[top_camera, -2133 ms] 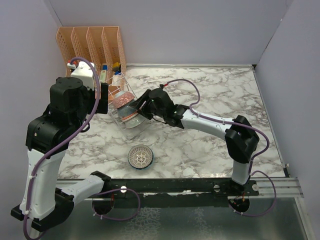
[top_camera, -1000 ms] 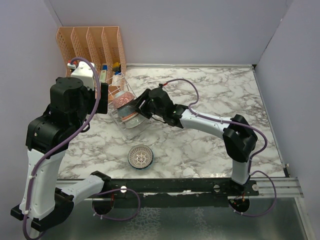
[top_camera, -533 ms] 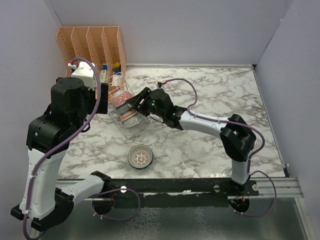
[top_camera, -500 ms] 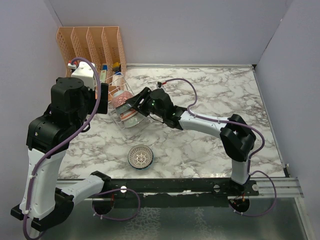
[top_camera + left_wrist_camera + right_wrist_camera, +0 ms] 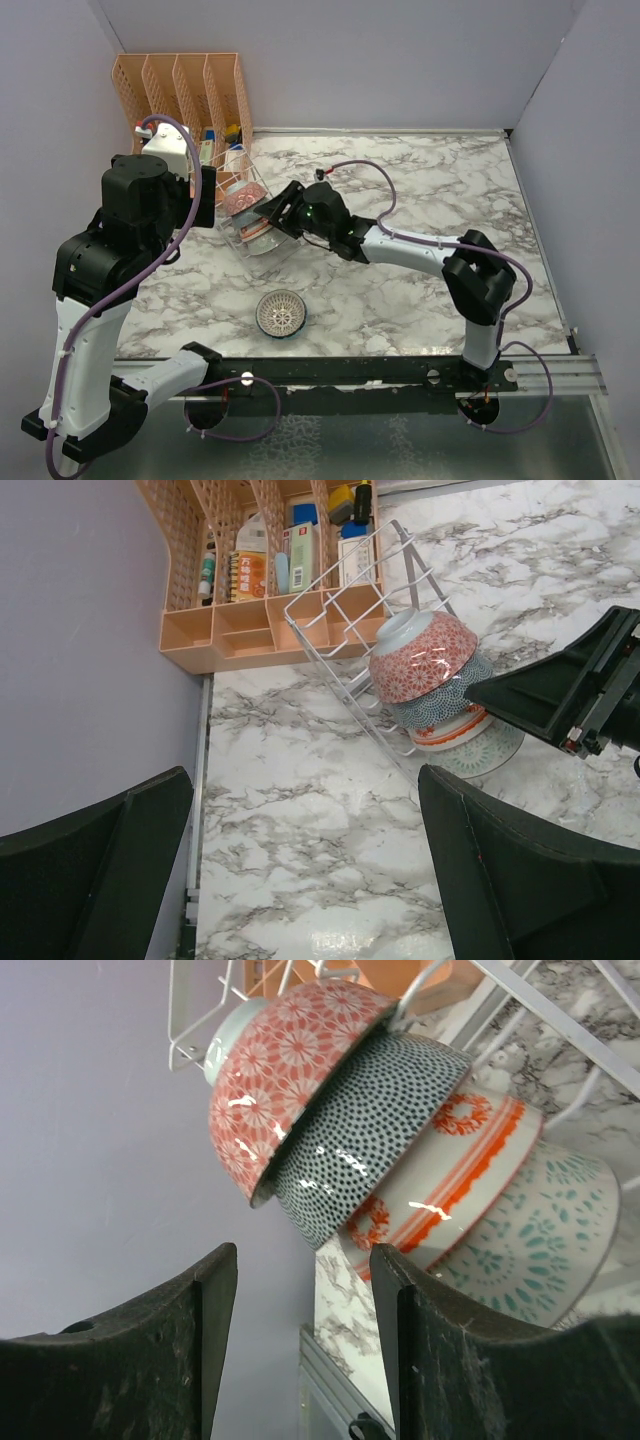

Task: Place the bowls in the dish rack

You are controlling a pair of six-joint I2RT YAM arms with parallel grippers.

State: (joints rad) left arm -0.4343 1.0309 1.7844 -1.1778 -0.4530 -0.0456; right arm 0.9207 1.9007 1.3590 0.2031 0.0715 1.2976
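The wire dish rack (image 5: 240,168) stands beside the orange organizer and also shows in the left wrist view (image 5: 340,610). Several bowls lie nested on their sides in it: a red-flowered one, pale green inside (image 5: 290,1070), a dark-dotted one (image 5: 375,1130), a white one with red bands (image 5: 450,1185) and a green-patterned one (image 5: 530,1240) at the open end. The white lattice bowl (image 5: 281,313) sits alone on the table in front. My right gripper (image 5: 300,1350) is open and empty right beside the stack (image 5: 272,213). My left gripper (image 5: 300,880) is open and empty, high above the table left of the rack.
The orange slotted organizer (image 5: 185,90) with small bottles and boxes stands in the back left corner against the walls. The marble table (image 5: 430,190) stretches to the right. My right arm (image 5: 420,245) lies across the table's middle.
My right gripper pushed in toward the stacked bowls, then drew back slightly. The bowls, the lattice bowl and my left arm have not moved.
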